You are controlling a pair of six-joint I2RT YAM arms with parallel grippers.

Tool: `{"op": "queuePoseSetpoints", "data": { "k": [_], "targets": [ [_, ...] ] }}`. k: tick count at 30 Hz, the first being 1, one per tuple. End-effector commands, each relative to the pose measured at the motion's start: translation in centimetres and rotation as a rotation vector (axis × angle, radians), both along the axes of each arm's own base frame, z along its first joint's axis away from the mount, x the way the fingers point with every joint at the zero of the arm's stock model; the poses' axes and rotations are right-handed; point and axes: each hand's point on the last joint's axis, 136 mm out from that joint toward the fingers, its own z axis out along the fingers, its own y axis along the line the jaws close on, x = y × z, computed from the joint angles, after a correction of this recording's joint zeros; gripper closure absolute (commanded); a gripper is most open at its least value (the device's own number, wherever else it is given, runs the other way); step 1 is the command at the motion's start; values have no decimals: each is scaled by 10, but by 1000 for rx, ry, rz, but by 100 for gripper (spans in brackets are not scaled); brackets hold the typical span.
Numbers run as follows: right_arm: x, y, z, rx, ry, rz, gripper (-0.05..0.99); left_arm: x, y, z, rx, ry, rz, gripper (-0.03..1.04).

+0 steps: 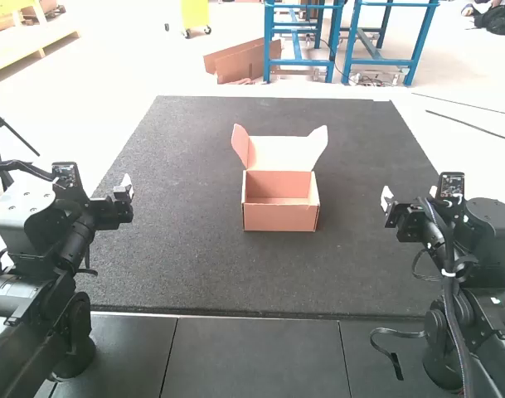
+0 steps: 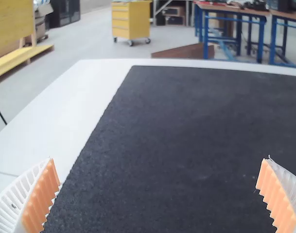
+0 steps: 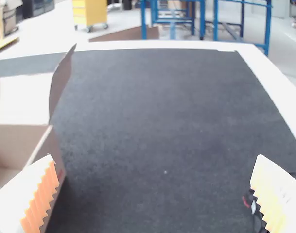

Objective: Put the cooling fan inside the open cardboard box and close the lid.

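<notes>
the cardboard box (image 1: 280, 203) at the counter's middle is judged light and flimsy; its upright lid (image 1: 279, 149) is best pushed gently. both jaws are held wide.

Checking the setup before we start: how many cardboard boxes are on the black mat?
1. The open cardboard box sits near the middle of the black mat, its lid standing up at the far side. None seems hidden.
</notes>
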Motion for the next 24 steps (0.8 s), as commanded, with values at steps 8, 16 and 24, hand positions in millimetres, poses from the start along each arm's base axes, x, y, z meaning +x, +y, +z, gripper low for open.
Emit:
{"op": "queuePoseSetpoints", "data": {
  "k": [8, 16, 24],
  "targets": [
    [1, -9, 27, 26, -113, -51, 3, -2, -2, 33, -16, -146, -15, 5],
    [-9, -10, 91, 40, -308, -48, 2, -16, -3, 98, -24, -322, -24, 4],
    [6, -12, 127, 34, -238, -66, 2, 2, -2, 141, -23, -252, -7, 5]
  ]
}}
